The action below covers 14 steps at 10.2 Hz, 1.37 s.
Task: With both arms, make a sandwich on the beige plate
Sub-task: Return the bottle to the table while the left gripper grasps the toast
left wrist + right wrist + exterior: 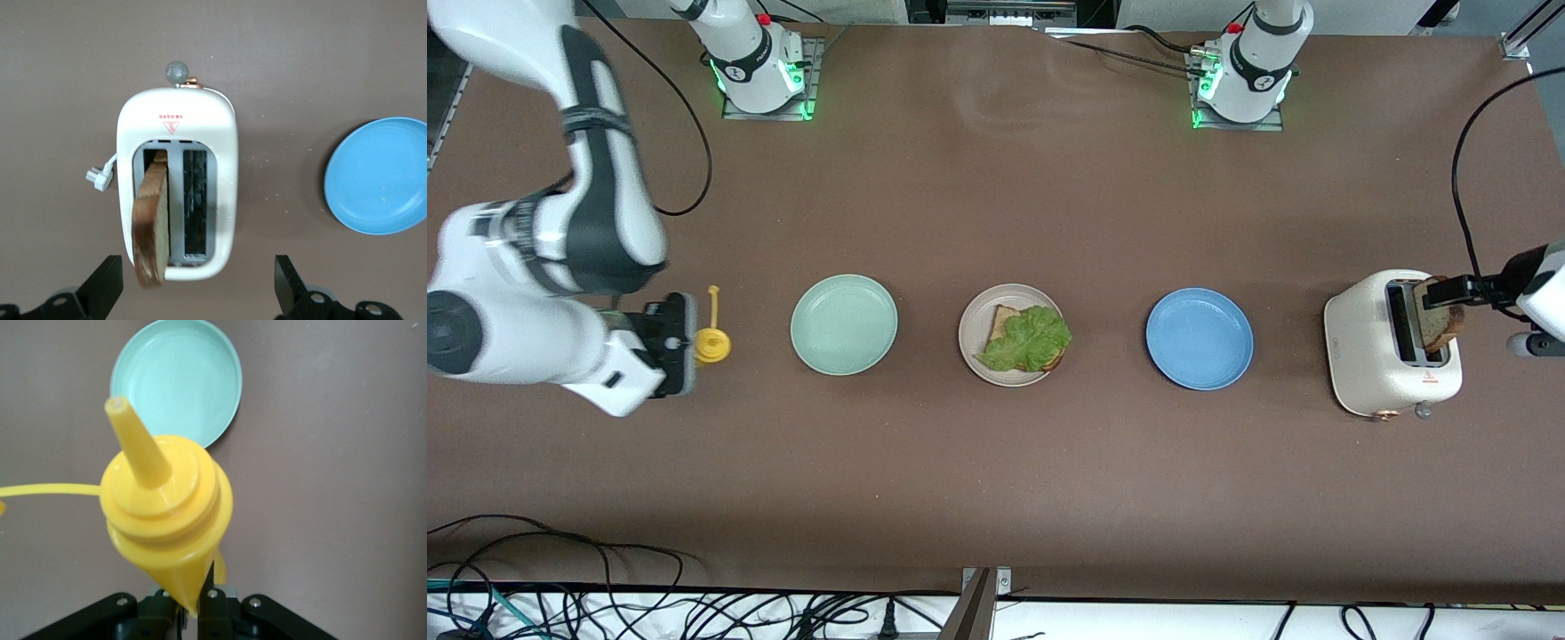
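Observation:
The beige plate sits mid-table with a slice of brown-crusted bread on it and a ruffled green lettuce leaf on top. A second bread slice stands tilted out of one slot of the white toaster at the left arm's end. My left gripper hangs open over the toaster, its fingers wide either side of the slice and touching nothing. My right gripper is shut on a yellow squeeze bottle at the right arm's end.
A mint-green plate lies between the yellow bottle and the beige plate. A blue plate lies between the beige plate and the toaster. The toaster's cord and plug trail beside it. Cables hang along the table's near edge.

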Motion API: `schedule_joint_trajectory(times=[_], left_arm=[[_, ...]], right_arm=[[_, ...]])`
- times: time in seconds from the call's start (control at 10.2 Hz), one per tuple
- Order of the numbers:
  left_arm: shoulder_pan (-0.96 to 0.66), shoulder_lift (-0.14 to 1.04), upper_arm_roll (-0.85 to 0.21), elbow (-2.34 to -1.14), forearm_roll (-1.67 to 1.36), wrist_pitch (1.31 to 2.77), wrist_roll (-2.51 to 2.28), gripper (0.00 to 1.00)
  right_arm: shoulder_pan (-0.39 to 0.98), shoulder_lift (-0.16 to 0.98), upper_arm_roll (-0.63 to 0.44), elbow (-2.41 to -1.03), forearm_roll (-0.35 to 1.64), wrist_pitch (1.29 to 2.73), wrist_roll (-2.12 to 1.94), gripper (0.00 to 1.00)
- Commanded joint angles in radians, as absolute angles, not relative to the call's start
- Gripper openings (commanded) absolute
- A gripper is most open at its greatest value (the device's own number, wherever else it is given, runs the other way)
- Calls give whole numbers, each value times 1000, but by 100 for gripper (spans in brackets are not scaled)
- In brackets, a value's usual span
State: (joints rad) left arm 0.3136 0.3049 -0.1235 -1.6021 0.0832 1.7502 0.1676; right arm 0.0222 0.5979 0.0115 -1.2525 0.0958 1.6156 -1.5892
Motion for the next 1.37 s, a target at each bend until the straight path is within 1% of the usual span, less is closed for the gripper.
schedule_joint_trajectory(times=[0.0,0.2,0.39,0.49,0.59,0.68,0.78,0.98,1.27], left_arm=[[336,291,-132,-1664,129,1795,219,100],[344,288,-133,-1715,187,1842,224,100],[370,285,-133,-1797,189,1931,230,100],[373,288,-133,-1807,190,1953,230,83],[368,288,-136,-1802,208,1945,227,42],[367,290,-140,-1802,225,1934,229,4],[367,290,-140,-1801,225,1931,229,0],[368,285,-140,-1795,225,1921,229,0],[367,261,-143,-1789,224,1890,227,0]], right_arm=[[-99,558,34,-1356,193,1600,-1734,0],[-202,555,34,-1422,242,1608,-1868,0],[-291,557,34,-1489,302,1620,-2018,0],[-329,557,32,-1532,319,1644,-2084,0],[-360,560,32,-1558,324,1661,-2124,0],[-400,569,32,-1589,360,1675,-2163,0],[-419,580,32,-1617,385,1701,-2221,0],[-462,619,32,-1632,414,1726,-2287,0],[-486,661,32,-1632,454,1753,-2362,0]])
